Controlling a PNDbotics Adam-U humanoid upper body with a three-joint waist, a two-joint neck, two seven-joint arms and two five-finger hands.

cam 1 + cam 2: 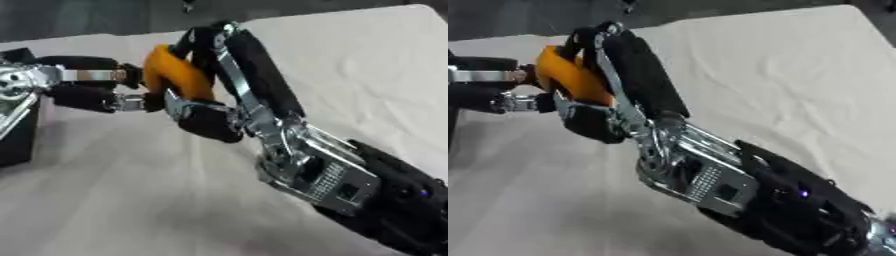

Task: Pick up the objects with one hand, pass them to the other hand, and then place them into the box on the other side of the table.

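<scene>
Landmark: the orange object (179, 75), held in mid-air above the table (367, 70), which is covered in a pale cloth.

At the far left of the left eye view, below and to the left of the orange object, a dark box (17, 140) shows only as a black wall at the picture's edge. What lies inside it cannot be seen.

Just left of the orange object is the left hand (87, 85), entering from the left edge. Its black fingers (83, 62) reach level toward the object: one runs to the object's upper left side, another lies lower and ends at the object's lower left. Silver joints show between the black segments. The fingertips appear to meet the object, but whether they are curled round it or merely touching cannot be told.

The orange object itself is smooth, elongated and tilted, its upper end leaning left. What kind of object it is cannot be made out.

Right of and partly wrapped over the orange object is the right hand (227, 70). Its long black fingers arch over the object's top and right side, and a thick black thumb (208, 122) presses from beneath, so the hand is clamped on the object.

The right arm (780, 200) runs down to the lower right corner.
</scene>
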